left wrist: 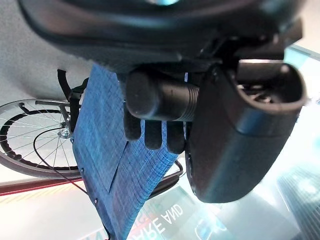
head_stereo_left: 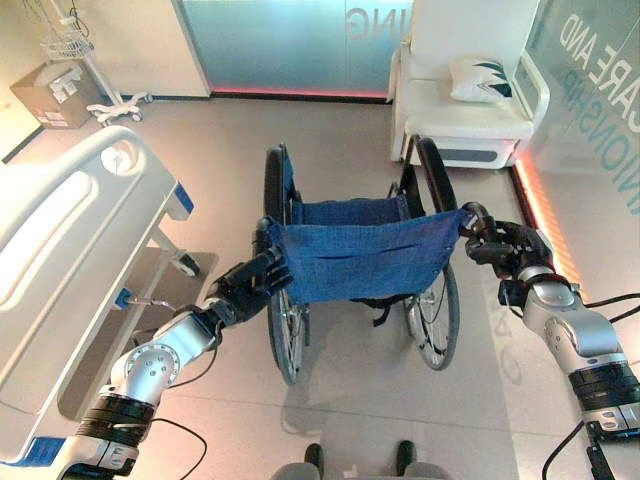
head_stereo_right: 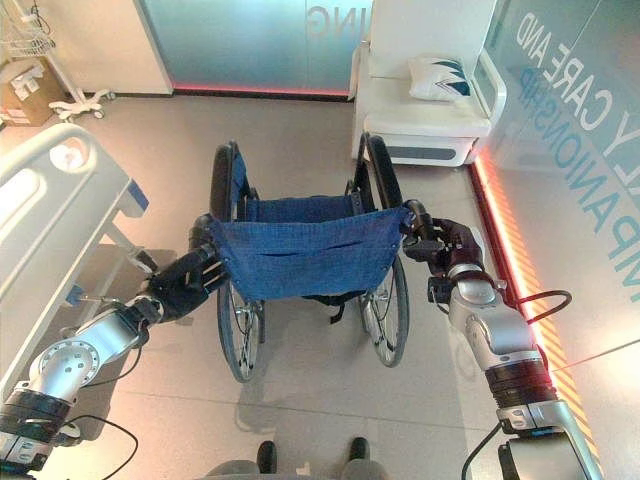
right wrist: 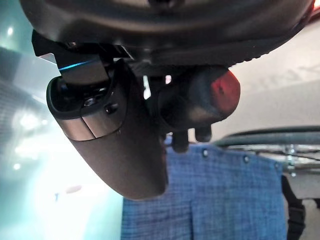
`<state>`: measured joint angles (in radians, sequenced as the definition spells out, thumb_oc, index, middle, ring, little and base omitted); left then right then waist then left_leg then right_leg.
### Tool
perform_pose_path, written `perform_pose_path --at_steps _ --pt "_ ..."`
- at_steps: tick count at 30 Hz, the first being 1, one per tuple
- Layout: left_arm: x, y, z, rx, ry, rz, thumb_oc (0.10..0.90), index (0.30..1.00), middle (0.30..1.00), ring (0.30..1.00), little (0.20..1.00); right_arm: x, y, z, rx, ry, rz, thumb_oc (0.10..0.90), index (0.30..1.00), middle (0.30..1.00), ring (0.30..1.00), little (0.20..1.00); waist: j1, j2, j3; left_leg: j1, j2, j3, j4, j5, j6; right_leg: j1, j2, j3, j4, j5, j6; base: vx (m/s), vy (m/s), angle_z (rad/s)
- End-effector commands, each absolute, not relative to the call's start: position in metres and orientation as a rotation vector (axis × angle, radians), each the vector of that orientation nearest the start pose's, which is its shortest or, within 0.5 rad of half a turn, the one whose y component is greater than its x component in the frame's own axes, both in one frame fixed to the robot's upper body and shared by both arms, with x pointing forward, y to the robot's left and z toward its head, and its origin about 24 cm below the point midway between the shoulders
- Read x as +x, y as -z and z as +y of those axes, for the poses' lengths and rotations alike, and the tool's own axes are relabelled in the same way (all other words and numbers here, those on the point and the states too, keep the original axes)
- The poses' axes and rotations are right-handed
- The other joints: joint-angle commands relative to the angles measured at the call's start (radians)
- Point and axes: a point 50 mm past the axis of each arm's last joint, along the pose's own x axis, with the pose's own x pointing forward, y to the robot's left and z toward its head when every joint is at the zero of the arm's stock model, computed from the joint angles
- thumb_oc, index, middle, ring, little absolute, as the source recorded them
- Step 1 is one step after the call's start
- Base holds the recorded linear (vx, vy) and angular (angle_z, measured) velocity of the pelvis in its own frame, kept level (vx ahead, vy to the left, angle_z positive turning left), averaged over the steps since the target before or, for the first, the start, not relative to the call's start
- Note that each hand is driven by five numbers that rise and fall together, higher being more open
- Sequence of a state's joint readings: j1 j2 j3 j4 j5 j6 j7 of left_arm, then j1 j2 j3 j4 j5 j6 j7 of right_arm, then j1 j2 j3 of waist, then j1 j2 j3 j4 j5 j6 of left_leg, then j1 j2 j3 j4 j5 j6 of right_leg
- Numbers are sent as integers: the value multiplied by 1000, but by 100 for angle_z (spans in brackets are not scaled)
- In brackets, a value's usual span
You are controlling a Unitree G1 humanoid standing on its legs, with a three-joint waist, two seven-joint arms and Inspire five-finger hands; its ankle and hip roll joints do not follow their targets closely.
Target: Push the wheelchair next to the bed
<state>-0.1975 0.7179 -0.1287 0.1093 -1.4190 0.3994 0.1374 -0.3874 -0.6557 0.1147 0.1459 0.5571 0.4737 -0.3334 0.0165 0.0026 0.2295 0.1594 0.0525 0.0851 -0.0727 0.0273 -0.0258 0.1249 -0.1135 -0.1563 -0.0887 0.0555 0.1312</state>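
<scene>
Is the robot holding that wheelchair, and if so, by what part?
Yes. Both hands grip the wheelchair by its two push handles at the top of the blue backrest: the left hand on one, the right hand on the other.

Looks like a hospital or care room: white hospital bed (head_stereo_left: 70,260) with side rails, a wheelchair (head_stereo_left: 360,255) just beside it, a white recliner (head_stereo_left: 465,95) and wheeled stand (head_stereo_left: 95,70) farther beyond, frosted glass wall (head_stereo_left: 290,40).

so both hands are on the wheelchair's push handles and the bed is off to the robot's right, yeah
Not quite: the bed is off to the robot's left, as the left eye view shows. The left hand and right hand do grip the wheelchair push handles.
</scene>
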Motion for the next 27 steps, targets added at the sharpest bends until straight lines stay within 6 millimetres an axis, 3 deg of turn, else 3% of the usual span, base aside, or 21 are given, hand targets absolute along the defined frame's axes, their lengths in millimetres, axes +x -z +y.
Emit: perform_pose_path --at_steps 1,2,4,6,7,8,11,14,15,18,19,22,24,27 --pt "314 -194 238 -731 224 -126 400 300 300 300 300 327 -146 -249 -257 145 109 400 300 300 300 300 -13 -12 -75 -108 55 8 298 -47 -49 -29 45 -34 160 -88 -81 5 -163 6" --pt "314 -195 238 -731 224 -126 400 300 300 300 300 327 -146 -249 -258 144 108 400 300 300 300 300 -14 -11 -75 -113 56 7 307 -51 -49 -31 45 -34 164 -90 -82 7 -138 5" --pt "309 -191 251 -749 170 -110 400 300 300 300 300 326 -148 -246 -269 114 94 400 300 300 300 300 4 -25 -38 -202 68 -16 520 14 -41 -32 64 -33 231 -113 -119 34 -188 -4" --pt "306 -185 260 -750 127 -86 400 300 300 300 300 326 -148 -242 -270 93 85 400 300 300 300 300 18 -26 -18 -249 38 -41 560 29 -25 -23 87 -16 270 -133 -130 118 -112 -22" --pt "302 -181 267 -760 100 -77 400 300 300 300 300 325 -148 -238 -267 69 76 400 300 300 300 300 35 -17 -8 -278 -3 -63 525 49 -15 -10 118 4 293 -155 -131 222 -54 -21" --pt "299 -180 272 -767 85 -70 400 300 300 300 300 324 -149 -235 -271 47 71 400 300 300 300 300 45 -7 -3 -293 -14 -55 478 85 -19 6 142 14 302 -174 -131 271 -34 -5" --pt "296 -175 278 -765 76 -72 400 300 300 300 300 324 -149 -228 -273 -14 72 400 300 300 300 300 67 11 -6 -318 -29 -37 309 170 -47 57 191 30 280 -190 -128 311 19 -11" --pt "293 -176 285 -750 70 -103 400 300 300 300 300 323 -150 -227 -280 -71 70 400 300 300 300 300 101 16 -12 -335 -25 -68 65 257 -71 144 197 56 236 -201 -115 406 98 -34" --pt "293 -178 287 -749 69 -111 400 300 300 300 300 323 -152 -227 -282 -83 68 400 300 300 300 300 107 16 -12 -335 -24 -69 50 259 -71 155 193 61 234 -206 -113 455 141 -50" --pt "294 -189 291 -745 66 -124 400 300 300 300 300 325 -160 -225 -276 -112 53 400 300 300 300 300 122 12 -29 -323 -21 -71 79 193 -49 167 171 58 250 -237 -102 316 145 -62" --pt "294 -194 291 -728 68 -115 400 300 300 300 300 326 -164 -225 -263 -113 45 400 300 300 300 300 129 -2 -41 -327 -44 -70 138 150 -29 176 154 59 281 -273 -93 318 141 -60" --pt "296 -194 292 -708 76 -99 400 300 300 300 300 327 -166 -226 -248 -102 37 400 300 300 300 300 140 -23 -61 -348 -78 -56 203 101 -1 174 133 48 354 -267 -74 323 187 -43" --pt "300 -201 296 -700 81 -111 400 300 300 300 300 330 -170 -226 -252 -95 25 400 300 300 300 300 144 -25 -86 -332 -112 -65 205 88 34 117 126 49 520 -139 -29 313 250 4" --pt "302 -219 300 -699 96 -153 400 300 300 300 300 331 -177 -228 -265 -85 -12 400 300 300 300 300 145 -26 -107 -315 -158 -91 203 64 67 40 142 69 687 -29 14 262 202 5"
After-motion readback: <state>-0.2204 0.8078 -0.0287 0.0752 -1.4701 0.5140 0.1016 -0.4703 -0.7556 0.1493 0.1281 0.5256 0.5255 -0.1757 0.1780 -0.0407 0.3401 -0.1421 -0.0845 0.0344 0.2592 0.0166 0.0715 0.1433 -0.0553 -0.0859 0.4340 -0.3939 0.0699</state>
